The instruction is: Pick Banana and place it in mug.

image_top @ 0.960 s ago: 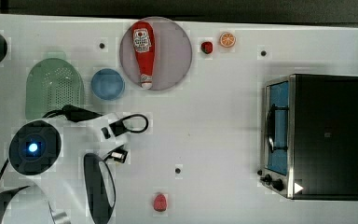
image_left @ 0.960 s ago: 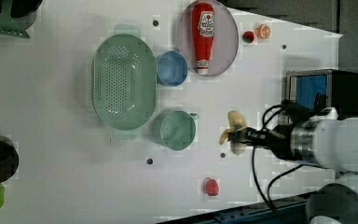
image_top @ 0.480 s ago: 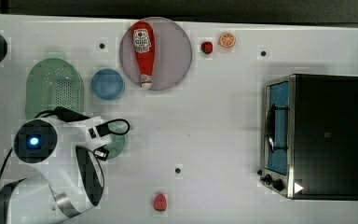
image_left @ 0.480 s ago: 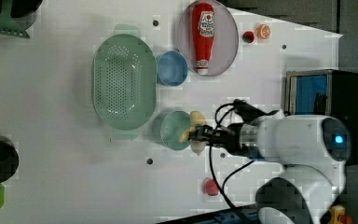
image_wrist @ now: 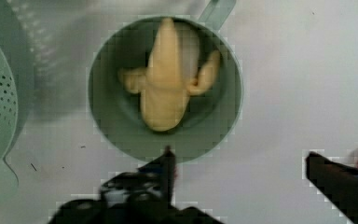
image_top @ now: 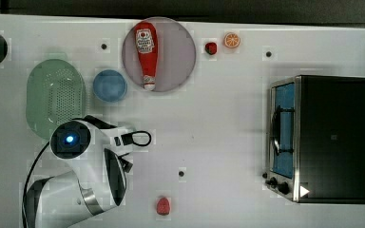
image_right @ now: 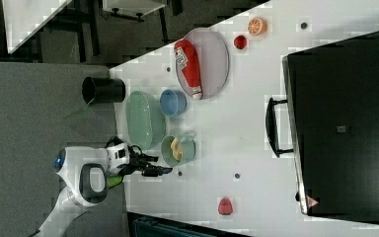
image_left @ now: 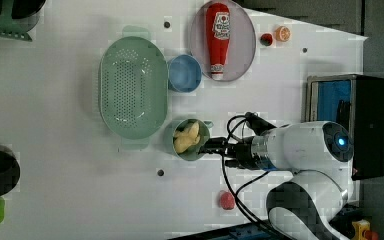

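Inside the mug: the small pale yellow, lumpy toy banana [image_wrist: 165, 88] lies in the round dull teal-green mug [image_left: 186, 140], free of my jaws.
Mug's place: it stands upright on the white bench [image_top: 218, 123], just beside the large pale green perforated oval colander [image_left: 132, 87], with the light blue round cup [image_left: 184, 73] near it.
My jaws: they stand wide and hold nothing; the gripper [image_wrist: 242, 161] hangs at the mug's rim, one dark finger [image_wrist: 167, 163] at its edge and the other well out over bare bench.
Step in hand, as I judge it: the drop looks done, so what remains is to come away cleanly.
How to do it well: I should lift straight up before moving sideways, since the near finger sits so close to the rim that a sideways move could tip the mug.
Handle: it juts toward my side in the left view, so I should keep the jaws wide and clear of it.
Neighbours to mind: the small red fruit-like toy [image_left: 226, 200] lies on the bench near my arm in the left view; I would swing wide of it.
Farther out: a red ketchup bottle [image_top: 146, 52] rests on a round grey plate [image_top: 178, 61], well apart.
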Controlling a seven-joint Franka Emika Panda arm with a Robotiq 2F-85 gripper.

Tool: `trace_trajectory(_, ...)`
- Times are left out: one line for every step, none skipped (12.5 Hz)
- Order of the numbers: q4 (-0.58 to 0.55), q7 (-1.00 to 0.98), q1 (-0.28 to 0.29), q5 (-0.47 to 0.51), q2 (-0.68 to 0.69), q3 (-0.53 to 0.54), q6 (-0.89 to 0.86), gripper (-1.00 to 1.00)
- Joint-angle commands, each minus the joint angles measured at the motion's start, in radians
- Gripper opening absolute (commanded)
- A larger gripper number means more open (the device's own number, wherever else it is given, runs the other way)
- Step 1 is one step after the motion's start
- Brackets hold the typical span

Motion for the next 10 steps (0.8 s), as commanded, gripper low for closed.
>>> trace_trajectory(0.039,0.039,0.007,0.011,-0.030,-0.012,0.029,1.00)
trace_trajectory(0.050,0.039,0.002,0.011,-0.038,-0.023,0.029,1.00)
trace_trajectory(0.063,0.039,-0.004,0.011,-0.050,-0.042,0.028,1.00)
trace_trajectory(0.077,0.039,-0.012,0.011,-0.068,-0.070,0.025,1.00)
trace_trajectory(0.091,0.039,-0.020,0.011,-0.090,-0.106,0.014,1.00)
trace_trajectory(0.108,0.039,-0.028,0.011,-0.114,-0.147,-0.005,1.00)
trace_trajectory(0.128,0.037,-0.036,0.011,-0.142,-0.193,-0.034,1.00)
trace_trajectory(0.153,0.037,-0.045,0.008,-0.170,-0.241,-0.068,1.00)
trace_trajectory(0.182,0.028,-0.053,0.000,-0.198,-0.289,-0.112,1.00)
trace_trajectory(0.214,0.006,-0.059,-0.013,-0.225,-0.337,-0.164,1.00)
